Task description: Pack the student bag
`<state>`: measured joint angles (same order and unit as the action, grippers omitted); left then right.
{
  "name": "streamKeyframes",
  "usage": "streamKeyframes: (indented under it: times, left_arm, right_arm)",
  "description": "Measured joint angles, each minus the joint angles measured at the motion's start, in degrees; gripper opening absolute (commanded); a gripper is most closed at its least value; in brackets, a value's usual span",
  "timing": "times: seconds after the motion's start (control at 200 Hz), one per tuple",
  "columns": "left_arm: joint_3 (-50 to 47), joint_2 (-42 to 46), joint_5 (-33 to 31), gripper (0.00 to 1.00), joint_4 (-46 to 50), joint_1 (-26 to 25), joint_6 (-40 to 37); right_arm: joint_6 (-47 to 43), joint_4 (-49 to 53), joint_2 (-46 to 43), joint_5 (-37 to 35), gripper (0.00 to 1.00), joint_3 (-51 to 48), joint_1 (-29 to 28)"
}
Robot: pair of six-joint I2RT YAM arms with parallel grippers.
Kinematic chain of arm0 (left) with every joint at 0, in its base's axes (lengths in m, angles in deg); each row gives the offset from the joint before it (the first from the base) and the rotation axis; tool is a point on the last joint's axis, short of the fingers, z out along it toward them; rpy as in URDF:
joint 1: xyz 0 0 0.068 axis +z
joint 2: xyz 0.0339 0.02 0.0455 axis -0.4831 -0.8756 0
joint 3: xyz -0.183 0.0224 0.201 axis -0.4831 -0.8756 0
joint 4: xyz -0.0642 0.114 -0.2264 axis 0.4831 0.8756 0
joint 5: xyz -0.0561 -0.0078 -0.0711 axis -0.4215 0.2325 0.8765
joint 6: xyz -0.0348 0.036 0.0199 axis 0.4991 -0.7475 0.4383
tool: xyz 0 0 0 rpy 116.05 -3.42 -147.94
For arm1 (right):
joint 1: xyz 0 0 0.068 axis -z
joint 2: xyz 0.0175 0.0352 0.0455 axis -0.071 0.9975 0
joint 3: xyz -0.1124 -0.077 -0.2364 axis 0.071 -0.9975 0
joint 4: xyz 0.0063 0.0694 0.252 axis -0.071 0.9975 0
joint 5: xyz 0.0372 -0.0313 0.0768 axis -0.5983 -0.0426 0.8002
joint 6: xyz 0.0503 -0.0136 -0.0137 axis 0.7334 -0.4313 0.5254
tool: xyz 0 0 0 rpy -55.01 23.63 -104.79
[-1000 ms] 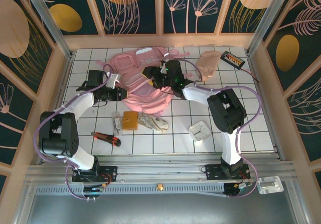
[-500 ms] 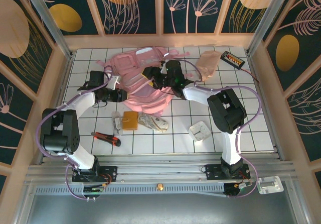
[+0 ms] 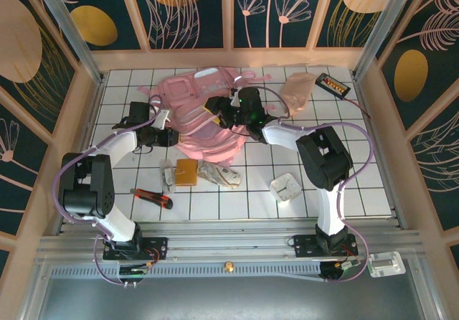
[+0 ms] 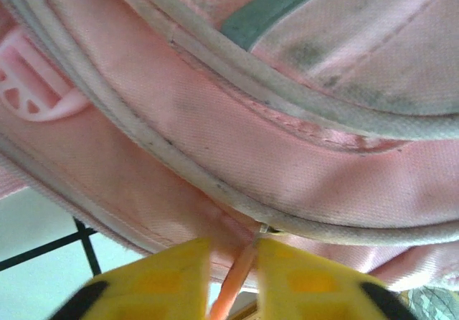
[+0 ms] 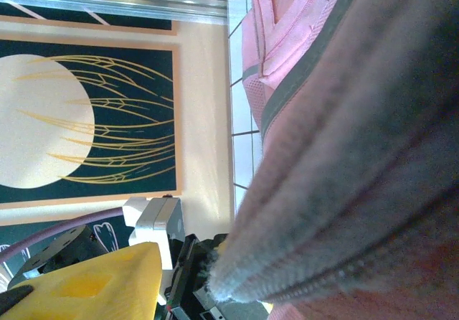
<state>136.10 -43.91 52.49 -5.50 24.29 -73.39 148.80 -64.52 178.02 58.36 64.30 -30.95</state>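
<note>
Pink fabric of the bag (image 4: 237, 155), edged with white piping, is passing close over the left gripper (image 4: 233, 285), whose yellow fingers (image 4: 150, 288) are standing narrow on either side of a thin pink strip (image 4: 234, 273) hanging from the seam; I cannot tell whether they are pinching it. From above, the bag is lying at the far middle of the gridded table (image 3: 358, 184), with that gripper touching its left edge and the right gripper (image 3: 221, 110) sitting on its top. The right wrist camera is catching one yellow finger (image 5: 86, 284) beside a blurred fold of the bag, so I cannot tell how wide those jaws are standing. Right of the bag, a tan pouch (image 3: 297, 90) and a black box (image 3: 334, 85) are lying; nearer the arms, a red tool (image 3: 152, 198), a tan square (image 3: 187, 171) and a white square (image 3: 285, 187) are sitting apart.
</note>
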Motion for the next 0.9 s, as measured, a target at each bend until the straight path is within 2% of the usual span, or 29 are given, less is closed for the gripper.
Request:
streamKeyframes:
  times: [0.07, 0.185, 0.365, 0.415, 0.565, 0.635, 0.901]
  left_arm:
    - [0.0, -0.1, 0.4, 0.00, 0.1, 0.0, -0.3]
    - [0.0, -0.3, 0.6, 0.00, 0.1, 0.0, -0.3]
    - [0.1, -0.8, 0.1, 0.00, 0.5, 0.0, -0.5]
    - [0.2, -0.8, -0.9, 0.00, 0.8, 0.0, -0.5]
    - [2.0, -1.0, -9.7, 0.00, 2.1, -0.3, -0.7]
    - [3.2, -1.0, -13.6, 0.00, 2.2, -0.7, -0.7]
    - [8.7, -3.7, -23.8, 0.00, 0.7, -1.4, -0.2]
  right_arm:
    - [0.2, 0.0, 0.0, 0.1, 0.57, 0.0, 0.1]
    - [0.4, 0.0, 0.0, 0.2, 0.51, 0.0, 0.1]
    - [0.5, -0.3, 0.0, 0.3, 0.23, -1.2, 0.3]
    - [0.5, -0.6, 0.0, 0.4, 0.18, -1.9, 0.5]
    - [0.4, -0.5, -0.9, 0.6, 0.03, -4.2, 0.7]
    - [0.3, -0.4, -1.3, 0.5, 0.00, -4.5, 0.8]
    - [-0.1, -0.3, -3.1, 0.9, 0.00, -4.5, 0.9]
